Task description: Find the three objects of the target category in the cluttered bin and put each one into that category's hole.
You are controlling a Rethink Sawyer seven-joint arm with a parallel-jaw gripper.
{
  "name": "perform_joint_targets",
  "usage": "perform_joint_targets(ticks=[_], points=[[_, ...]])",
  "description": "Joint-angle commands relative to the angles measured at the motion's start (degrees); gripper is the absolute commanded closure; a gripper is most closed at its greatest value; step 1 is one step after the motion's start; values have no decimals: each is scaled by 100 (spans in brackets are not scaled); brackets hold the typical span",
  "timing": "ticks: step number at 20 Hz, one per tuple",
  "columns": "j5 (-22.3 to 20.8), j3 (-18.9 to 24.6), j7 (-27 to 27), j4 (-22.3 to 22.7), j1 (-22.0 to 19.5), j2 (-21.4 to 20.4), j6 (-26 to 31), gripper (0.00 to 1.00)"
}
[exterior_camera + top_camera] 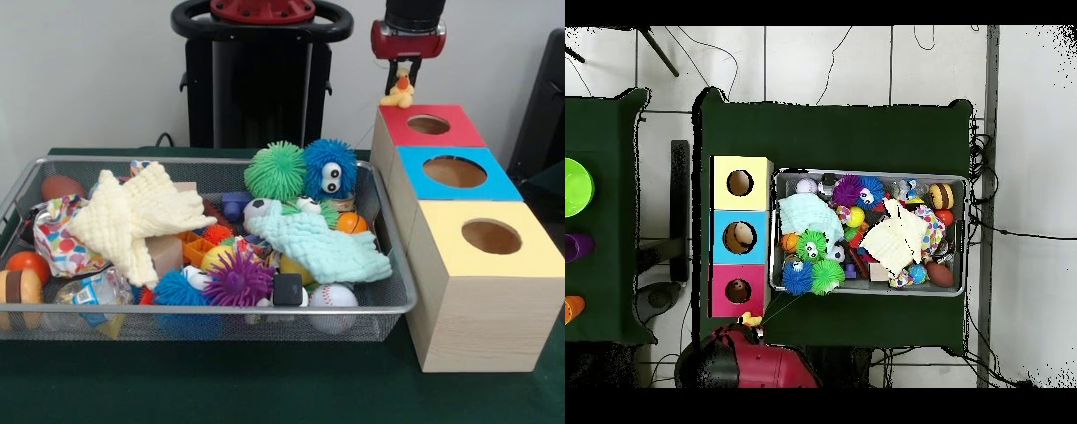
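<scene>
My gripper point(403, 78) hangs at the far side of the red-faced box and is shut on a yellow plush duck point(400, 91) with an orange beak. The duck hangs just behind the box's far edge, a little back from the round hole point(429, 124). In the overhead view the duck point(751, 320) shows below the red box hole point(739, 291), beside the arm point(745, 362). The wire-mesh bin point(395, 296) holds the clutter. No other plush animal shows in it.
The blue-faced box point(455, 171) and yellow-faced box point(491, 237) stand in a row with the red one. In the bin lie two pale cloths point(137, 216), fuzzy spiky balls point(275, 170), a baseball point(333, 296) and other small toys.
</scene>
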Motion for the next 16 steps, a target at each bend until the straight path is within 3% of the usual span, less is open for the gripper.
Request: perform_joint_targets(ticks=[1, 5, 12, 16], points=[[272, 343, 1078, -1007, -115, 77, 225, 100], [223, 167, 1057, -1320, 6, 153, 603, 100], [135, 616, 854, -1223, -356, 306, -39, 100], [164, 662, 821, -1237, -465, 301, 116, 100]])
